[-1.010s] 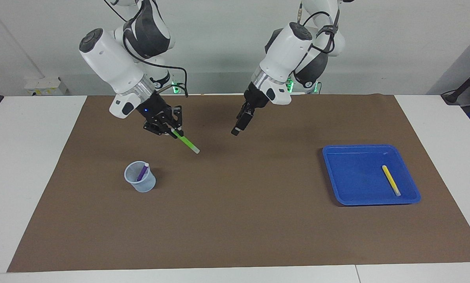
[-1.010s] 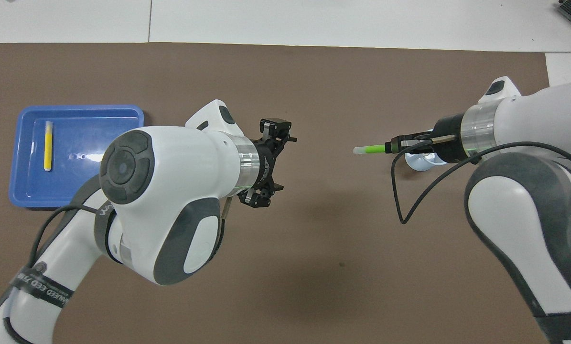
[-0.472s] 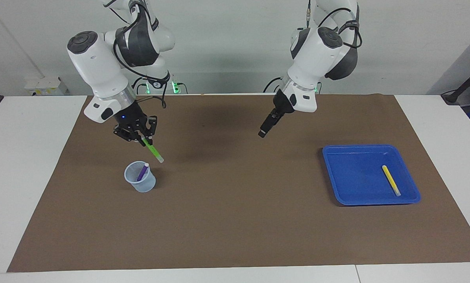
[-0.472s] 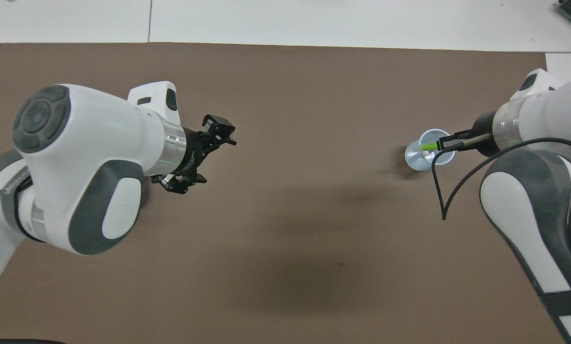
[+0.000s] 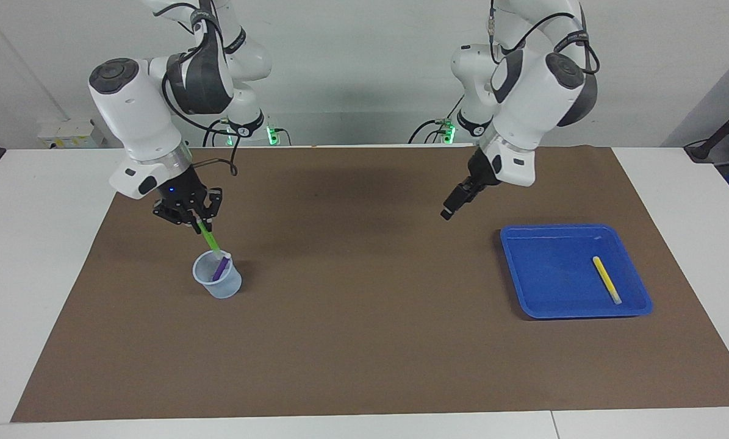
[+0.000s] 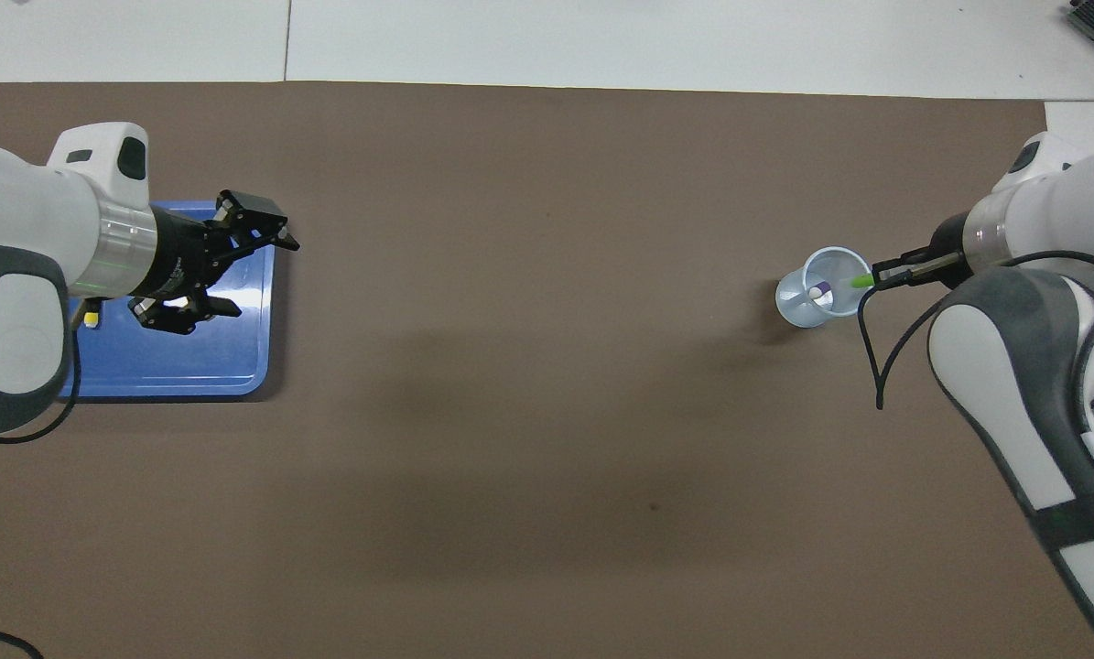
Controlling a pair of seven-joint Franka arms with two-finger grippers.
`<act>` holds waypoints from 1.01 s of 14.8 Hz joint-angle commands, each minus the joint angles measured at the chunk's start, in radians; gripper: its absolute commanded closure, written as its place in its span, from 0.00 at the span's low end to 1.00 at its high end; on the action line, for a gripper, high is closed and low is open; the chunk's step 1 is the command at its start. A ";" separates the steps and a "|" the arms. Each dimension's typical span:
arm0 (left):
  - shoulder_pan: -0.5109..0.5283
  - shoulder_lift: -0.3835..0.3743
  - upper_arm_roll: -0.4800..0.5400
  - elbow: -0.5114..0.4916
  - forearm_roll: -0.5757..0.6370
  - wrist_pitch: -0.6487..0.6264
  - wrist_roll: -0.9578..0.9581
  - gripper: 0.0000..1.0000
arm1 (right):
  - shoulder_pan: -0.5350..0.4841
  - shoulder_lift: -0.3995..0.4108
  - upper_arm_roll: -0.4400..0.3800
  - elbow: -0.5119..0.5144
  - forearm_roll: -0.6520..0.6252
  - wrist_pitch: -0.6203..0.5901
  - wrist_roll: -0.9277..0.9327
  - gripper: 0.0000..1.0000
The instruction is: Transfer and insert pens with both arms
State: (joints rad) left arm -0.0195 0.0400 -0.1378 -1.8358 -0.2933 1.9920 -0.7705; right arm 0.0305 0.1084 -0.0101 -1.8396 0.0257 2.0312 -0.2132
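**Observer:** Start at your left arm.

**Robot:** My left gripper [image 6: 222, 265] is over the mat beside the shallow blue plastic tray [image 5: 544, 274], near the tray's corner closest to my bases and the mat's middle. Fingers spread wide, holding nothing. That arm is moving. The slim yellow marker pen [image 5: 606, 279] lies flat in the tray, running roughly 11 to 5 o'clock in the facing view, pale cap toward 5.

**Observer:** And the middle of the brown mat [image 5: 364, 341]?

**Robot:** Nothing of mine there.

**Observer:** Then the right arm.

**Robot:** My right gripper [image 5: 194, 221] is clenched on the upper end of the bright green marker pen [image 5: 209, 238]. The pen slants down from the fingers toward 5 o'clock in the facing view. Its pale tip is at the rim of the small translucent pale-blue plastic cup [image 5: 219, 286]; whether it touches the rim I cannot tell. The purple marker pen [image 5: 220, 268] already leans inside the cup.

**Observer:** The step in hand?

**Robot:** Inserting the green pen, as I judge it. One pen in, one going in, one left in the tray.

**Observer:** How to do it well?

**Robot:** Bring the pen nearer upright so the tip clears the rim. Aim for the open part of the mouth, beside the purple pen. Lower slowly; the cup looks light and a sideways push could tip it. Let go only when the tip is well inside.
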 commanded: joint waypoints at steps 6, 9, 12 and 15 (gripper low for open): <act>0.124 -0.038 -0.008 -0.022 0.016 0.007 -0.004 0.00 | -0.011 0.046 0.010 -0.003 -0.018 0.078 -0.006 0.00; 0.122 -0.038 -0.011 -0.020 0.144 0.007 0.008 0.00 | -0.006 0.030 0.010 0.008 -0.013 0.040 -0.003 0.00; 0.160 -0.019 -0.008 0.007 0.195 0.048 0.014 0.00 | -0.006 -0.022 0.010 0.049 -0.003 -0.073 0.012 0.00; 0.176 0.011 -0.008 0.007 0.213 0.140 0.054 0.00 | -0.007 -0.059 0.007 0.118 0.002 -0.213 0.040 0.00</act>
State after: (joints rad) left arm 0.1390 0.0313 -0.1382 -1.8307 -0.1037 2.0763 -0.7508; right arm 0.0326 0.0779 -0.0072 -1.7559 0.0249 1.8929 -0.2043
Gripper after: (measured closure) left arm 0.000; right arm 0.000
